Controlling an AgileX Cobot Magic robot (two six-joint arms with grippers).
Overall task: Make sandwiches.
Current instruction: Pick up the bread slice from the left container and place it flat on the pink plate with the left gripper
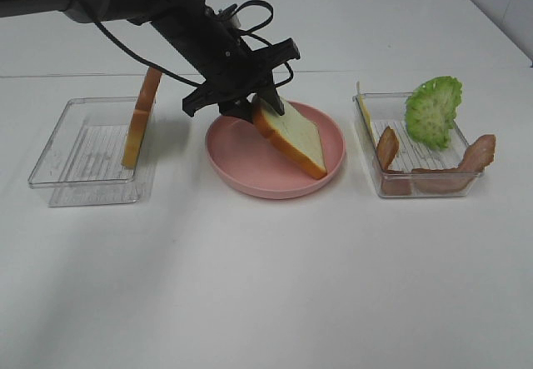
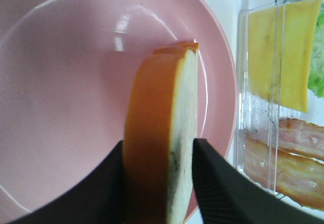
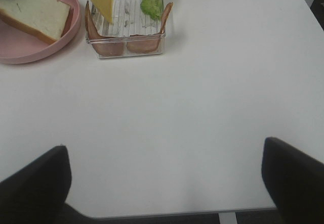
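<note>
My left gripper [image 1: 262,107] is shut on a white bread slice [image 1: 296,140] with tan-orange crust. It holds the slice tilted over the round pink plate [image 1: 250,182], with the slice's lower edge on or just above the plate. In the left wrist view the fingers clamp the slice [image 2: 162,143] by its two faces over the plate [image 2: 61,82]. A second bread slice [image 1: 140,123] leans upright in the left clear tray [image 1: 58,165]. The right clear tray [image 1: 391,187] holds lettuce [image 1: 433,111], bacon strips [image 1: 475,157] and a cheese square [image 1: 364,111]. My right gripper [image 3: 164,178] is open and empty over bare table.
The white table's front edge [image 3: 152,215] lies just below my right gripper in the right wrist view. That view also shows the plate [image 3: 30,52] and the tray of fillings [image 3: 126,47] far ahead. The right arm is out of the exterior high view.
</note>
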